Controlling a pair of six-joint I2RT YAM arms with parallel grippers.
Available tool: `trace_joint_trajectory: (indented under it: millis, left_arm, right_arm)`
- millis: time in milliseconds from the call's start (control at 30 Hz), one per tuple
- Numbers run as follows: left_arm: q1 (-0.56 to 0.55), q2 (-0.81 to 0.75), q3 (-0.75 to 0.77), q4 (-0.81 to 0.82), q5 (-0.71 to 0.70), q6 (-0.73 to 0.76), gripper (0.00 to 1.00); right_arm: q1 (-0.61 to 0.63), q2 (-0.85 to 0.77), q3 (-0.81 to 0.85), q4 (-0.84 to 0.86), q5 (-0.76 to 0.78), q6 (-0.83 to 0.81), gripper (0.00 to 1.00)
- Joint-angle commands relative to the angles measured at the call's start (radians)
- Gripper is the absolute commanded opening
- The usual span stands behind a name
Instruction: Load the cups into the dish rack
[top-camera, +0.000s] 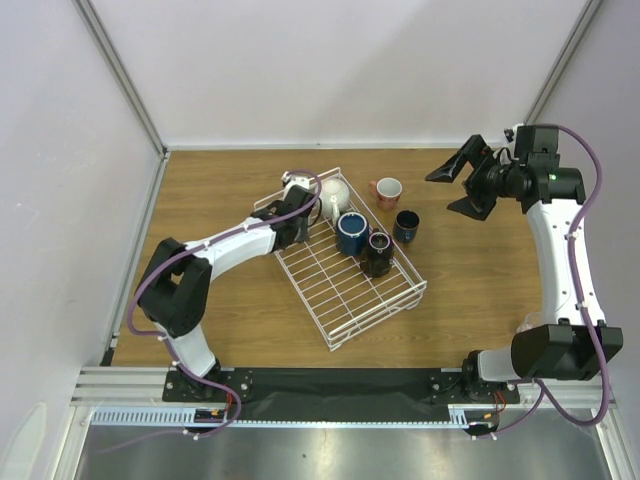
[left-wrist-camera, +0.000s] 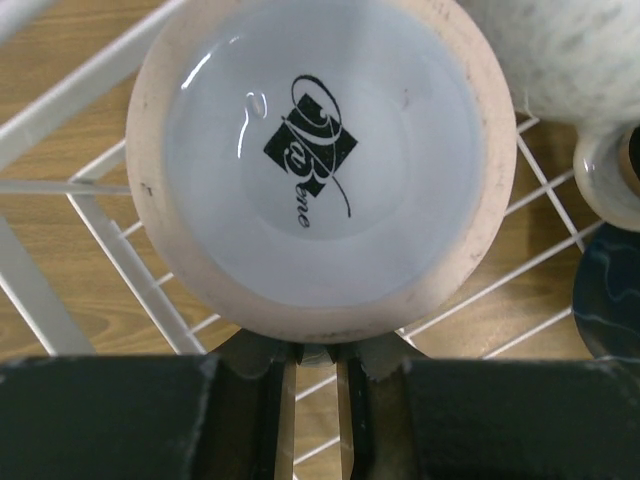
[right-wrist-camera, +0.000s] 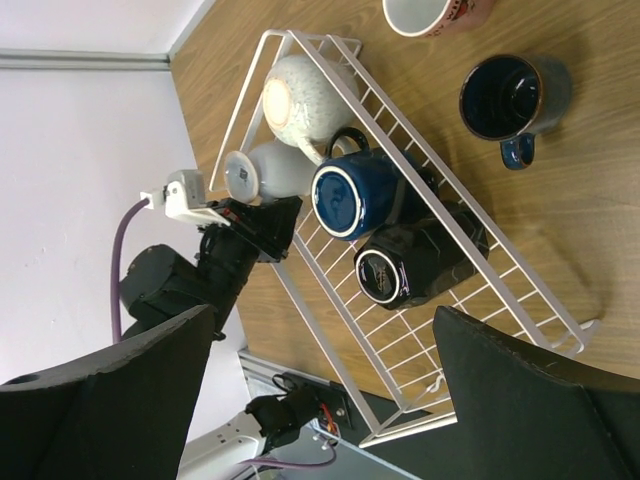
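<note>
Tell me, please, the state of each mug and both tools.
Cream mug: inverted, in rack.
Grey mug: inverted, gripped, at rack.
Blue mug: inverted, in rack.
Black mug: inverted, in rack.
Pink mug: upright, on table.
Navy mug: upright, on table.
Left tool: shut on grey mug.
Right tool: open, empty.

A wood-grain tabletop (top-camera: 480, 300) is boxed in on three sides by plain white walls (top-camera: 340, 70), which meet at the far corners behind slanting aluminium posts (top-camera: 118, 75). Along the near edge a black strip (top-camera: 340, 380) lies on a metal rail (top-camera: 120, 380), with a brushed steel sheet (top-camera: 340, 450) below it. The light is even and soft, and shadows are faint.
</note>
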Motion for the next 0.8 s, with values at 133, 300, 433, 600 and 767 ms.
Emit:
trace_joint_trajectory:
  millis: [133,300,433,600,767]
  left_arm:
    - [0.030,0.014,0.050,0.130,-0.016,0.037,0.00]
    - [0.056,0.066,0.127,0.095,0.036,0.025,0.00]
    - [0.056,0.085,0.138,0.084,0.047,0.025,0.00]
    - [0.072,0.103,0.146,0.030,0.050,0.005,0.27]
    - [0.076,0.094,0.130,0.013,0.024,-0.003,0.56]
  right_arm:
    - [0.026,0.037,0.003,0.037,0.001,-0.006,0.99]
    - [0.050,0.076,0.017,0.063,0.006,0.009,0.98]
    - [0.075,0.128,0.061,0.060,0.038,0.017,0.98]
    - [0.119,0.215,0.160,0.005,0.226,0.022,0.92]
    - [0.141,0.323,0.186,-0.005,0.340,0.025,0.76]
